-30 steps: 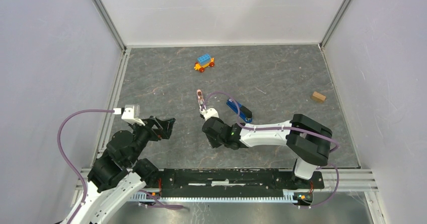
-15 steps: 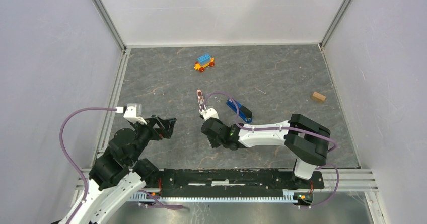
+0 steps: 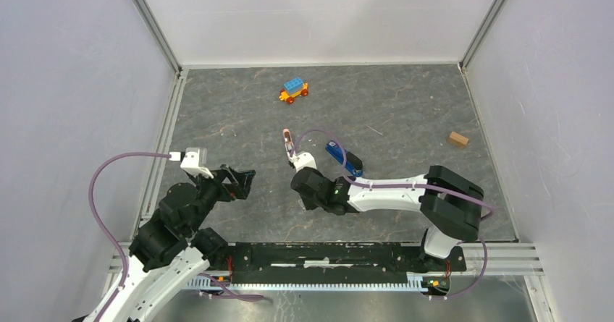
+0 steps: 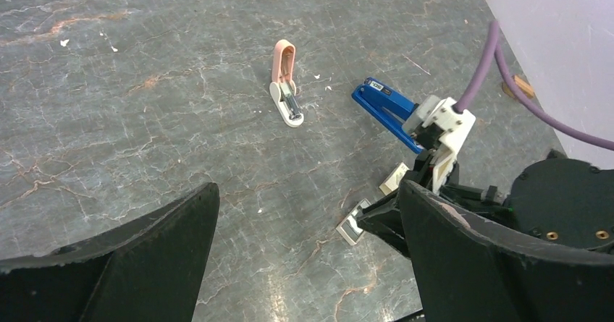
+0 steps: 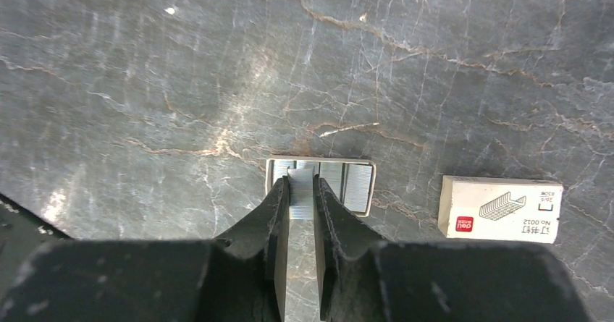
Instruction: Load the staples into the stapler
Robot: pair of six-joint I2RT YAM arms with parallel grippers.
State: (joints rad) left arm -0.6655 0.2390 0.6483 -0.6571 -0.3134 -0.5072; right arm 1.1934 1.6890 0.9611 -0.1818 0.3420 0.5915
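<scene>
The dark-blue stapler (image 3: 344,158) lies on the grey table right of centre and also shows in the left wrist view (image 4: 386,104). An open staple tray (image 5: 358,187) lies flat under my right gripper (image 5: 300,181), which is shut on a silver strip of staples (image 5: 300,197) just above it. From the left wrist view the right gripper (image 4: 373,219) reaches down onto the tray (image 4: 350,230). In the top view the right gripper (image 3: 308,195) hides the tray. My left gripper (image 3: 241,181) is open and empty, left of the tray (image 4: 308,192).
The white staple-box sleeve (image 5: 501,209) lies right of the tray. A pink and white small stapler-like tool (image 3: 289,142) lies left of the blue stapler. A toy car (image 3: 293,90) stands at the back, a small brown block (image 3: 457,139) at the right.
My left arm has shifted slightly to the right, gripper still open. My right gripper has stayed over the tray with hardly any movement.
</scene>
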